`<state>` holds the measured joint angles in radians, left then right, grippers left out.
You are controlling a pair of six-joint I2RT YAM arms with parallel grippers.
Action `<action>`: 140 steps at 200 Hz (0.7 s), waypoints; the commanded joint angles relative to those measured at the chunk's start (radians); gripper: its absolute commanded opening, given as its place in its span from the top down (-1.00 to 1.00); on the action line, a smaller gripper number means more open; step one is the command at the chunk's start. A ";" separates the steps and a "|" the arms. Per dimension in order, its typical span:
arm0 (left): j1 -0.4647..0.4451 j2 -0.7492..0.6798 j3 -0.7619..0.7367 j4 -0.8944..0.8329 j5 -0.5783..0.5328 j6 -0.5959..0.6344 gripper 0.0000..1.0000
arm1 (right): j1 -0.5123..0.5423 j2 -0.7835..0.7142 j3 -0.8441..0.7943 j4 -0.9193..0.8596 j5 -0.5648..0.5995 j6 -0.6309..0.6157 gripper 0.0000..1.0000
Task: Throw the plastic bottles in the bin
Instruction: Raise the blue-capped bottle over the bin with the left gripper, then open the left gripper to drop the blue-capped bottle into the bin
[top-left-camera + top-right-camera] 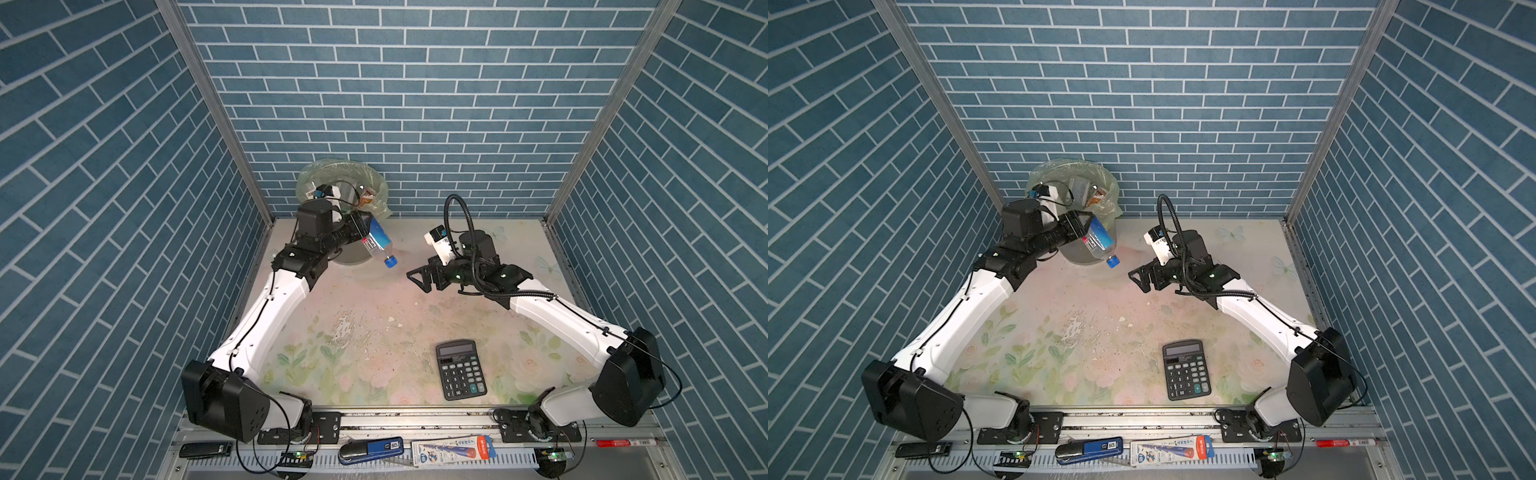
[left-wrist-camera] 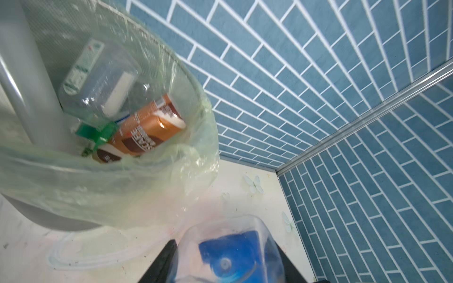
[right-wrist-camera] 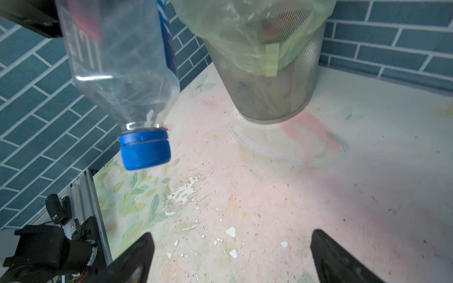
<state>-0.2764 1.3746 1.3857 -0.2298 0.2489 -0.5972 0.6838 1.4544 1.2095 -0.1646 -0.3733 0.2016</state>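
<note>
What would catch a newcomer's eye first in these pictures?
A clear bottle with a blue cap hangs cap-down in the left arm's jaws beside the bag-lined bin at the back left. The right arm's jaws stand open and empty; a black calculator lies near the front.

Brown bottle (image 2: pixel 144 132) reads "CAFE"; blue case (image 1: pixel 372 449) shows "50".

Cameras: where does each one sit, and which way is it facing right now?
Both top views: high over the front edge, looking down at table, bin, calculator, left arm, right arm.
Left wrist: behind the left gripper, looking past its held bottle into the bin.
Right wrist: behind the open right gripper, facing the bottle's blue cap and the bin.
Shared: both wrist views show bottle and bin.
</note>
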 commanded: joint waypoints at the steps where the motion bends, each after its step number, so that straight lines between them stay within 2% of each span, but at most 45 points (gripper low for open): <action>1: 0.045 0.028 0.093 -0.082 0.027 0.062 0.02 | 0.006 0.016 0.122 0.039 0.006 -0.062 -0.99; 49: 0.136 0.088 0.301 -0.074 0.022 0.093 0.01 | 0.006 0.089 0.285 0.032 -0.012 -0.082 -0.98; 92: 0.215 0.114 0.442 0.065 -0.028 0.099 0.02 | 0.009 0.124 0.343 0.044 -0.003 -0.091 -0.99; 112: 0.244 0.150 0.524 0.098 -0.043 0.074 0.02 | 0.009 0.144 0.354 0.039 0.001 -0.095 -0.99; 140: 0.259 0.205 0.564 0.190 -0.075 0.018 0.03 | 0.010 0.174 0.361 0.039 0.002 -0.096 -0.99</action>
<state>-0.0288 1.5326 1.9144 -0.1474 0.2092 -0.5373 0.6872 1.5990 1.5150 -0.1345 -0.3706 0.1482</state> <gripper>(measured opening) 0.562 0.993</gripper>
